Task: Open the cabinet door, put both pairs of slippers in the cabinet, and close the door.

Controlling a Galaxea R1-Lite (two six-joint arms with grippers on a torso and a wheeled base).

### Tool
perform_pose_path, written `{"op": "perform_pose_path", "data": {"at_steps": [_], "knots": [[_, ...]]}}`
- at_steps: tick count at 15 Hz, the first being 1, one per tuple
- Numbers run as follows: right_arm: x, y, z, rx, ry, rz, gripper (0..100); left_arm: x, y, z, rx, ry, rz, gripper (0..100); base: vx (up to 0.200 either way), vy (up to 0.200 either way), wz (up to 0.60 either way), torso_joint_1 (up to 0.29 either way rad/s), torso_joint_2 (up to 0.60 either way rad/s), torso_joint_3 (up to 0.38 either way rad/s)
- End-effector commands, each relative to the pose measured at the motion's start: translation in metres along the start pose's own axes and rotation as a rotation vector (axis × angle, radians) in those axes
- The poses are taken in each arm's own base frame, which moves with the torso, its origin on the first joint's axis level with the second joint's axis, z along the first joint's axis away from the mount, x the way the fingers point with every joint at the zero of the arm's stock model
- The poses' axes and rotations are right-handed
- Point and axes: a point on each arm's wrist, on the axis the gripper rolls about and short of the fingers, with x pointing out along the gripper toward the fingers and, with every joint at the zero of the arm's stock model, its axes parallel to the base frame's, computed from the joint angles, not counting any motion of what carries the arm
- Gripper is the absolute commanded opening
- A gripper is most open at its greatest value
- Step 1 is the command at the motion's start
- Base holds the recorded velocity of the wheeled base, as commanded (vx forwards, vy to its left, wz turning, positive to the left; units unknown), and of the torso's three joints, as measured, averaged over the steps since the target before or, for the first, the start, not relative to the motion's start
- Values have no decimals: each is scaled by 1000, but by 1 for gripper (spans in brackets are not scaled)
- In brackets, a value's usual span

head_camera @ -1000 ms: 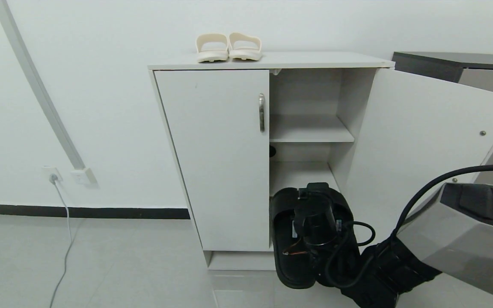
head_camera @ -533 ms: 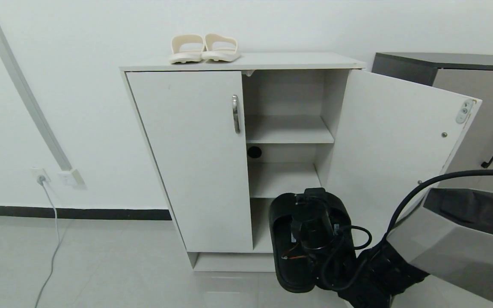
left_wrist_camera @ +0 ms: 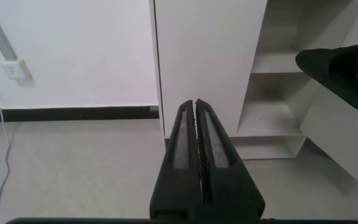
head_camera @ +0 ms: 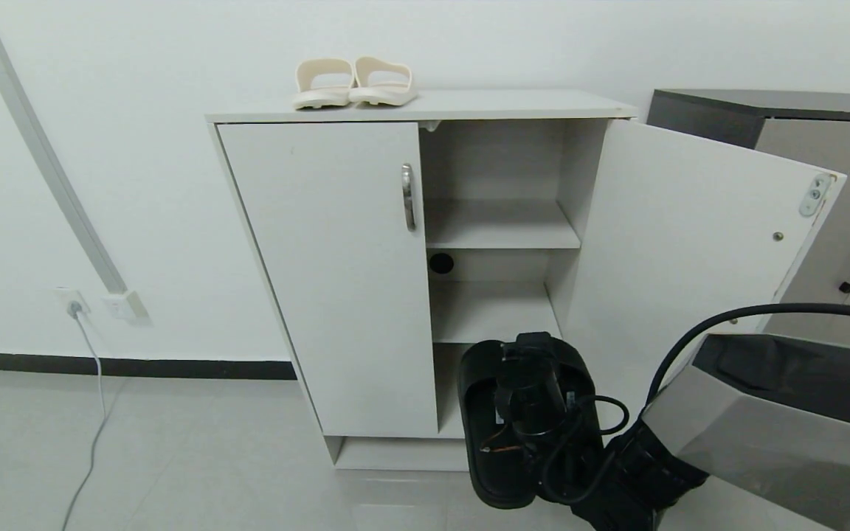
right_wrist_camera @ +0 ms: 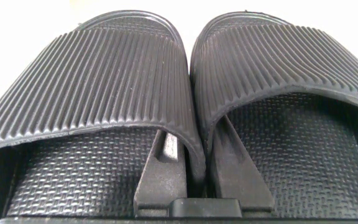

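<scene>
A white cabinet [head_camera: 351, 280] stands against the wall, its left door shut and its right door [head_camera: 690, 243] swung wide open, showing bare shelves [head_camera: 499, 225]. A beige pair of slippers [head_camera: 355, 81] rests on the cabinet top. My right gripper [head_camera: 528, 376] is shut on a black pair of slippers [head_camera: 491, 442], held just in front of the lower opening. Its fingers [right_wrist_camera: 166, 168] pinch the two inner strap edges of the black slippers [right_wrist_camera: 104, 93] together. My left gripper [left_wrist_camera: 195, 106] is shut and empty, low and left of the cabinet [left_wrist_camera: 210, 56]; the black slippers [left_wrist_camera: 347, 74] are off to its side.
A grey cabinet with black handles [head_camera: 823, 147] stands right behind the open door. A wall socket with a hanging cable [head_camera: 71, 304] sits on the wall to the left. Open floor [head_camera: 174, 457] lies in front and left.
The head camera has shifted, so the cabinet sits further left in the picture. The right gripper keeps its hold on the black slippers, now slightly lower before the opening.
</scene>
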Motion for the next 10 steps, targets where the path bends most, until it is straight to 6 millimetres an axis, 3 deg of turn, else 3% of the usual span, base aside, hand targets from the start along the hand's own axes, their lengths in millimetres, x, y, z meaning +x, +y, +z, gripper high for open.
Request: {"op": "perform_pose_path", "data": {"at_steps": [1,5,10], "knots": [[-1,1,-1,-2,1,3,0,0,0,0,1,1,0,0,0,0,0,0,0,0],[1,1,-2,-3,5,4,0,0,0,0,1,1,0,0,0,0,0,0,0,0],[6,5,-8,-4,12,13,0,0,0,0,1,2,-2,0,0,0,0,4,2,-154]]}}
